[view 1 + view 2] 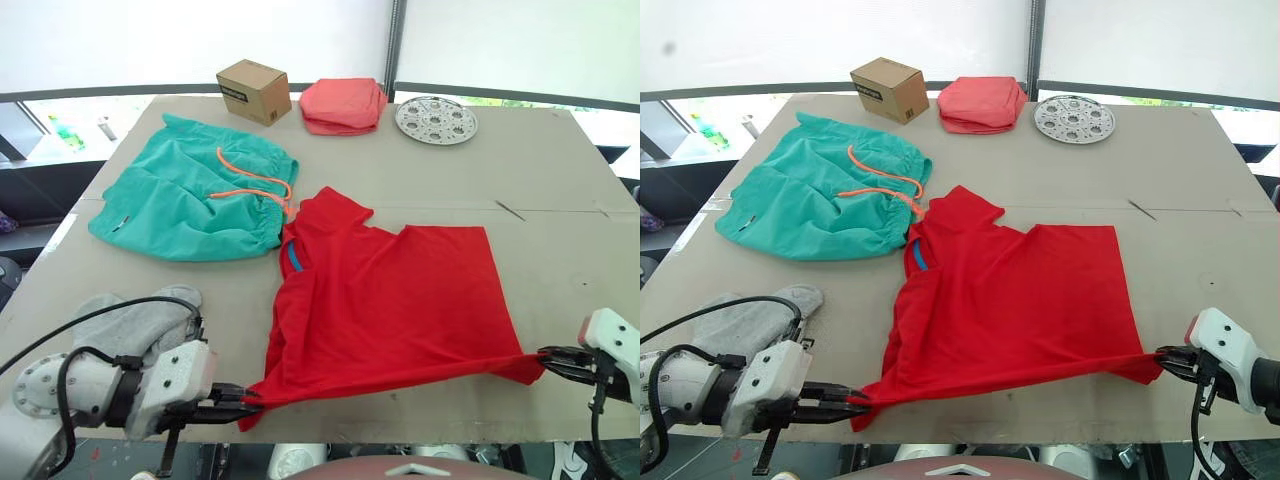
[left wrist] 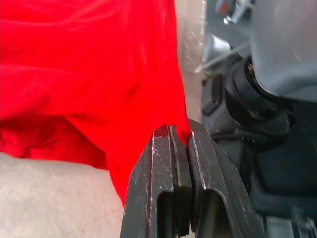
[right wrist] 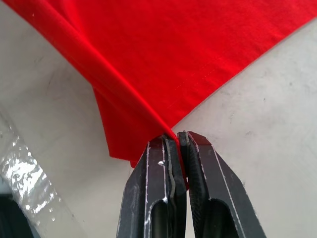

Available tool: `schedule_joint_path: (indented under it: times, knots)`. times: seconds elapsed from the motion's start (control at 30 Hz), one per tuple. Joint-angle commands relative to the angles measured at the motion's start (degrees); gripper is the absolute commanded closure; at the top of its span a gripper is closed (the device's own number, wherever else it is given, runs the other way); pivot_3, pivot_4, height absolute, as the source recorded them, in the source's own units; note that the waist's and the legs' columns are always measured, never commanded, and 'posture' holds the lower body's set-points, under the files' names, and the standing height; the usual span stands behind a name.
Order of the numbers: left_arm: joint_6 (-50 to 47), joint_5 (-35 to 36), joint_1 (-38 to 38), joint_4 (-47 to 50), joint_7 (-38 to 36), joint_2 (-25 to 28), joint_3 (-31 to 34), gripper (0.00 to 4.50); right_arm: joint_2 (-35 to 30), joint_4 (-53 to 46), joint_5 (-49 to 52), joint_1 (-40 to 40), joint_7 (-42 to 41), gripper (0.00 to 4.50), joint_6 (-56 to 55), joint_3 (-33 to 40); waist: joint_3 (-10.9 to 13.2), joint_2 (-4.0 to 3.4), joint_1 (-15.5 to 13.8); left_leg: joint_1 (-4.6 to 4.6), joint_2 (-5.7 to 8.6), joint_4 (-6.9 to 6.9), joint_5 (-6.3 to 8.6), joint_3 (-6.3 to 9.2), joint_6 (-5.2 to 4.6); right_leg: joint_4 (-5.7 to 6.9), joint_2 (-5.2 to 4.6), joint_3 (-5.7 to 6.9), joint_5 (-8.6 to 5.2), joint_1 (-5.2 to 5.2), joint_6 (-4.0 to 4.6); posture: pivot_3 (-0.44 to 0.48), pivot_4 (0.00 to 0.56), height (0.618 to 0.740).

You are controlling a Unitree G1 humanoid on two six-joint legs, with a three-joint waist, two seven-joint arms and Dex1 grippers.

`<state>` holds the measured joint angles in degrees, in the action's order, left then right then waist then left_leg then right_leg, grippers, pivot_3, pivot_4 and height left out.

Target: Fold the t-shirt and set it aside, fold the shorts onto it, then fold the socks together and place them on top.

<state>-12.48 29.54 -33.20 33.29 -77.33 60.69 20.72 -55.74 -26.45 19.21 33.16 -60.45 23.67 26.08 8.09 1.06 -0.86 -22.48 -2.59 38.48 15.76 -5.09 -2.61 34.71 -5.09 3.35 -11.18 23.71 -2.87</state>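
Both grippers, left gripper and right gripper, are clamped on the t-shirt near corners; I should lift evenly and fold it flat.

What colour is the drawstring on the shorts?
Orange, on the teal shorts; the drawstring shows best in the left eye view.
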Motion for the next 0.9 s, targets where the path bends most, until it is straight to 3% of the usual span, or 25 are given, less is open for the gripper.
schedule_joint_path:
  times: [0.03, 0.2, 0.33, 0.6, 0.9]
  knots:
    - [-4.9, 3.0, 0.8, 0.9, -1.9, 2.5, 4.4, 4.5, -0.6, 0.3, -0.1, 0.9, -0.6, 4.45, 2.8, 5.4, 0.0, 0.03, 0.0, -0.03, 0.0, 0.0, 0.0, 0.06, 0.0, 0.0, 0.01, 0.06, -0.02, 0.0, 0.02, 0.0, 0.15, 0.74]
    - [-8.0, 3.0, 11.8, -3.7, -0.5, 5.5, 0.5, 4.5, -1.0, 2.2, -1.2, -5.2, 2.1, 4.45, 3.1, 2.1, 0.0, -0.02, 0.0, -0.08, -0.01, 0.01, -0.01, 0.09, -0.01, 0.0, 0.04, 0.1, -0.02, 0.04, 0.04, 0.0, 0.15, 0.74]
    - [-7.8, -1.3, 17.9, -7.2, 0.4, 7.1, -4.2, 4.5, -1.6, 3.3, -2.0, -9.3, 2.9, 4.45, 3.7, -0.4, 0.0, -0.03, 0.0, -0.07, 0.01, -0.04, -0.1, 0.08, -0.17, 0.0, 0.07, 0.09, -0.03, 0.06, 0.04, 0.0, 0.15, 0.74]
    - [-7.0, -4.8, 29.1, -10.9, 3.6, 4.6, -14.0, 4.5, -1.3, 5.7, -4.4, -12.7, 4.5, 4.45, 2.8, -5.3, 0.0, -0.04, -0.1, -0.15, 0.11, -0.09, -0.15, 0.09, -0.24, 0.02, 0.1, 0.08, -0.06, 0.07, 0.13, 0.0, 0.15, 0.74]
    - [-7.1, -1.8, 28.1, -11.7, 5.1, 0.4, -12.0, 4.5, 0.5, 5.6, -3.6, -11.6, 6.4, 4.45, 3.1, -2.6, 0.0, -0.03, 0.1, -0.14, 0.07, -0.08, -0.15, 0.07, -0.24, 0.04, 0.11, 0.05, -0.06, 0.07, 0.12, 0.0, 0.15, 0.74]
